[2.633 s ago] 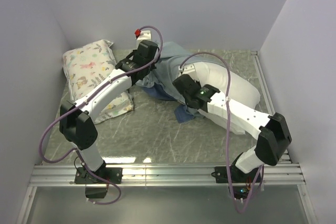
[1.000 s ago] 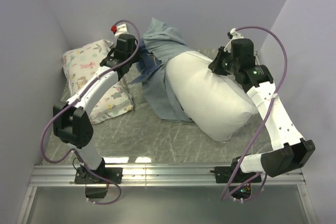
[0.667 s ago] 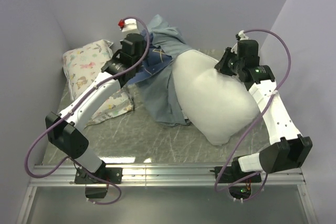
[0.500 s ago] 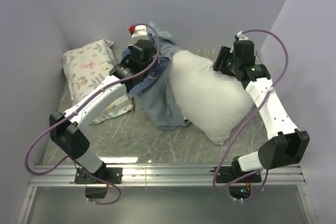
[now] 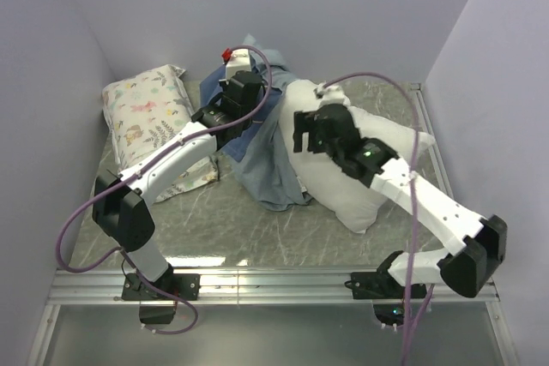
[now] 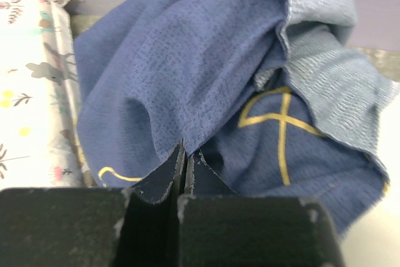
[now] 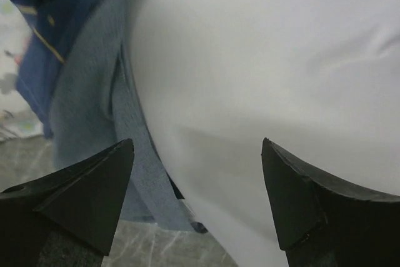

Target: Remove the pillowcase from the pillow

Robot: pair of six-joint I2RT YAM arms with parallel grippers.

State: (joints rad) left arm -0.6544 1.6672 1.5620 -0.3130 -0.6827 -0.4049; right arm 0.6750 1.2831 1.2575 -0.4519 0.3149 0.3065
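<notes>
The navy pillowcase lies bunched in a heap against the left side of the plain white pillow, touching it. Its paler blue-grey inner side faces up over most of the heap, and a peak of cloth rises at the pillow's far left corner. Nearly all of the pillow is bare. Whether any of the pillow sits inside the case cannot be told.

In the left wrist view, the pillowcase shows dark navy cloth crossed by thin yellow lines, with the paler side folded over at the top right. The left gripper is closed tight on a pinched ridge of this navy cloth, at the pillow's far left.

In the right wrist view, the pillow fills the right and middle, and the blue-grey pillowcase lies along its left edge. The right gripper is spread wide with nothing between its fingers, hanging above the pillow's left edge. From above, the right gripper sits over the pillow's left half.

Further left of the pillow, past the heap, lies a smaller white floral pillow. Everything rests on a grey marbled table.
</notes>
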